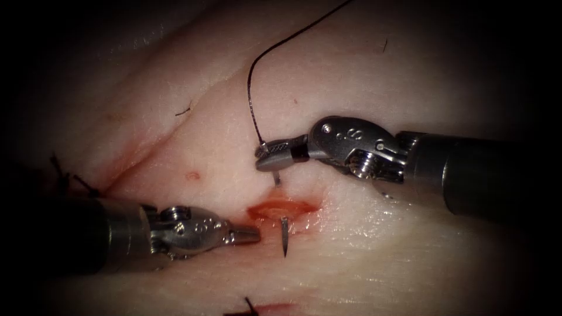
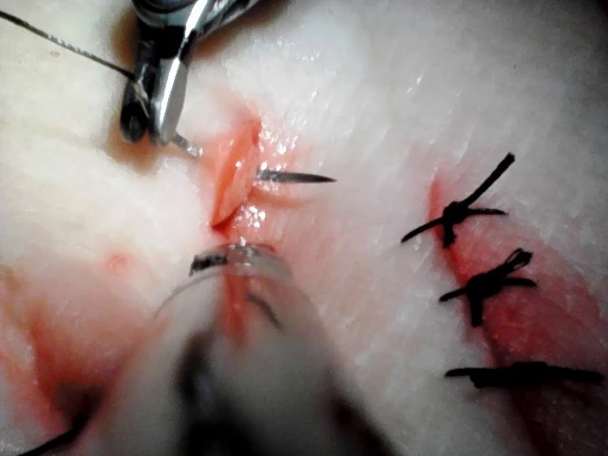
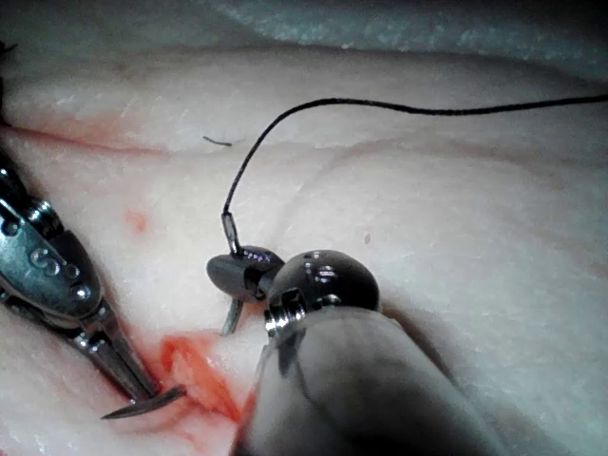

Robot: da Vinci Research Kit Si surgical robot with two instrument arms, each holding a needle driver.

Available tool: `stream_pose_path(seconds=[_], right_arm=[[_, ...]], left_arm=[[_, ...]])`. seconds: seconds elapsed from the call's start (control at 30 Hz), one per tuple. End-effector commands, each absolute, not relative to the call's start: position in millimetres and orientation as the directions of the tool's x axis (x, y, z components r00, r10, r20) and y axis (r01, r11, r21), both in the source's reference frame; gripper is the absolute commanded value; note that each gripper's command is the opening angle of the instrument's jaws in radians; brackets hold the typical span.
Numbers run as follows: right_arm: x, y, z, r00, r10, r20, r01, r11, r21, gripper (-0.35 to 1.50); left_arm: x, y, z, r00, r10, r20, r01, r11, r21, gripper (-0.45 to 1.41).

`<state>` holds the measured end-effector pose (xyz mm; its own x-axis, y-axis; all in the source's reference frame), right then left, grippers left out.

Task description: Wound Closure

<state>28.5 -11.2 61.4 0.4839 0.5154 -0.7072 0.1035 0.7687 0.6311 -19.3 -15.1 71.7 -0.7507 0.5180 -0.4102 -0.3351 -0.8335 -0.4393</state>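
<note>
Left arm's tool (image 1: 246,235) lies low at the near edge of the tissue (image 1: 410,82), its jaws closed on nothing, tips just left of the needle's emerged point. In the left wrist view the same tips (image 2: 233,258) sit just beside the cut (image 2: 233,176).

At the middle, the needle (image 1: 284,236) is in the tissue: its point stands out of the near lip of the cut (image 1: 281,209), long axis running toward the camera, and its rear end rises on the far lip.

To the right, the right arm's tool (image 1: 270,158) has its jaws clamped on the needle's rear end, probably right at the swage, where the thread (image 1: 252,88) leaves and arcs up and away. So the free point lies nearer the left tool, almost touching. 3 finished stitches (image 2: 484,280) lie well apart.
</note>
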Motion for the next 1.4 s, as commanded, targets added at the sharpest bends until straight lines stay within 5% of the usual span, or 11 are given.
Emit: stream_pose_path(seconds=[0.03, 0.63, 1.17, 1.27, 1.3, 1.4], right_arm=[[29.4, -10.9, 61.6, 0.492, 0.553, -0.672, 0.074, 0.743, 0.665, -0.35], [29.5, -14.7, 63.2, 0.314, 0.937, -0.151, -0.005, 0.161, 0.987, -0.35], [28.6, -17.6, 60.9, 0.274, 0.959, -0.069, 0.048, 0.058, 0.997, -0.35], [28.3, -16.4, 61.1, 0.194, 0.976, -0.102, 0.121, 0.079, 0.989, 0.73], [28.1, -16.0, 61.2, 0.177, 0.978, -0.109, 0.134, 0.086, 0.987, 0.91], [27.3, -14.4, 61.8, 0.147, 0.971, -0.187, 0.147, 0.165, 0.975, 1.08]], left_arm=[[-19.9, -15.2, 72.3, -0.75, 0.518, -0.411, -0.334, -0.834, -0.44, -0.27], [-20.0, -15.2, 72.3, -0.75, 0.518, -0.411, -0.335, -0.833, -0.44, -0.27], [-20.0, -15.2, 72.3, -0.748, 0.519, -0.412, -0.336, -0.833, -0.44, -0.27], [-20.0, -15.2, 72.0, -0.751, 0.491, -0.442, -0.306, -0.852, -0.425, -0.27], [-20.0, -15.2, 71.8, -0.752, 0.465, -0.468, -0.275, -0.866, -0.419, -0.27], [-20.1, -15.3, 71.2, -0.736, 0.374, -0.565, -0.174, -0.911, -0.375, -0.25]])
